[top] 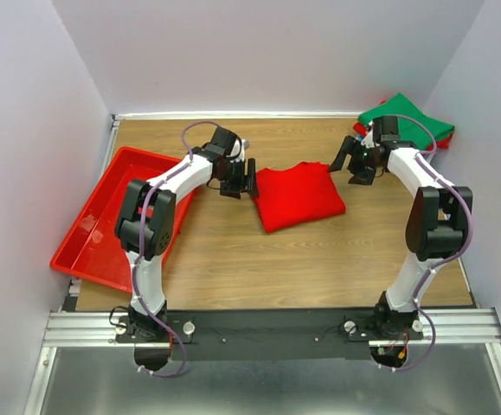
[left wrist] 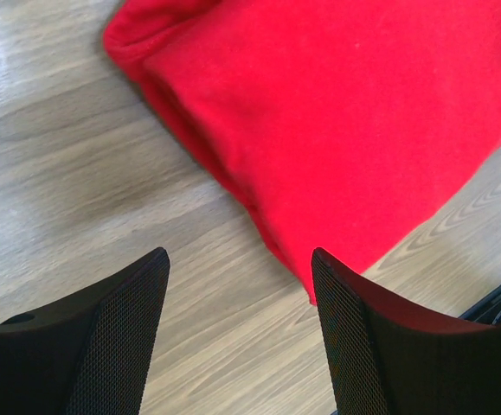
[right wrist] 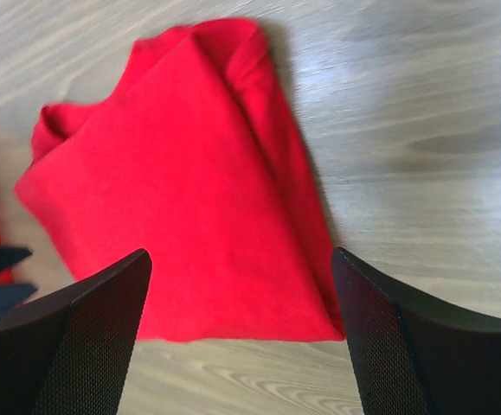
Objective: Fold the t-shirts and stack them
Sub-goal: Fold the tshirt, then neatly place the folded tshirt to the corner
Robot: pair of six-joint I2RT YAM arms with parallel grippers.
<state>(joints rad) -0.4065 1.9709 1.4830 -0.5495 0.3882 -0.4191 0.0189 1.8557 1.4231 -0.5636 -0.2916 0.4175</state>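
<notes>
We see the folded red shirt (top: pixel 298 196) between the left gripper (top: pixel 247 178) and right gripper (top: pixel 350 165), both jaws spread, apparently holding nothing.

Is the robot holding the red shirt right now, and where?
Nothing is held: both pairs of jaws stand open, either side of the folded red t-shirt.

Light is bright and even, falling from overhead, with no hard shadows anywhere. The pale walls (top: pixel 276 52) bounce it back. In the overhead view they lean outward toward the frame edges, a wide-lens bend. Shadows on the wooden table (top: pixel 233 251) are faint and short. Both wrist views show a whitish sheen across the wood grain. The red t-shirt (right wrist: pixel 189 199) is heavily saturated, so its folds read weakly. The right wrist view is slightly soft, with a dim shadow along the cloth's right side.
</notes>
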